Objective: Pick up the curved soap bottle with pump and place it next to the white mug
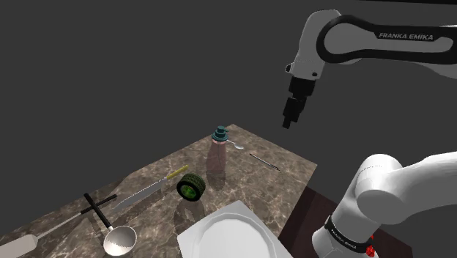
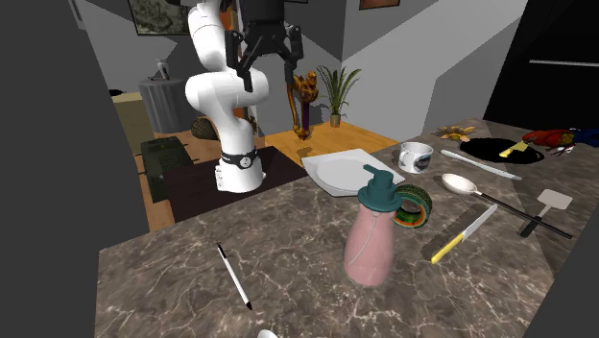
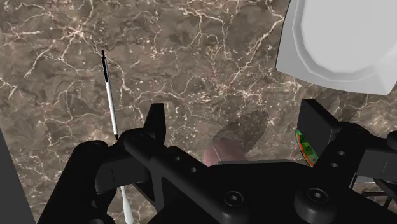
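The soap bottle (image 1: 217, 155) is pink and curved, with a teal pump on top. It stands upright on the marble counter (image 1: 285, 172), near its far corner in the shoulder view. In the second exterior view the bottle (image 2: 372, 240) stands in front of a white mug (image 2: 415, 156), which sits beside the white plate (image 2: 341, 171). My gripper (image 1: 291, 119) hangs high above the counter, open and holding nothing. In the wrist view the bottle (image 3: 226, 153) lies far below, between the spread fingers (image 3: 156, 124) of the gripper (image 3: 236, 119).
A green tyre-like roll (image 2: 415, 206) lies close behind the bottle. A pen (image 2: 233, 276), a yellow-handled knife (image 2: 464, 233), a ladle (image 2: 461, 184), a spatula (image 2: 549, 202) and a black pan (image 2: 499, 149) lie on the counter. The counter edge (image 1: 300, 194) faces the stand.
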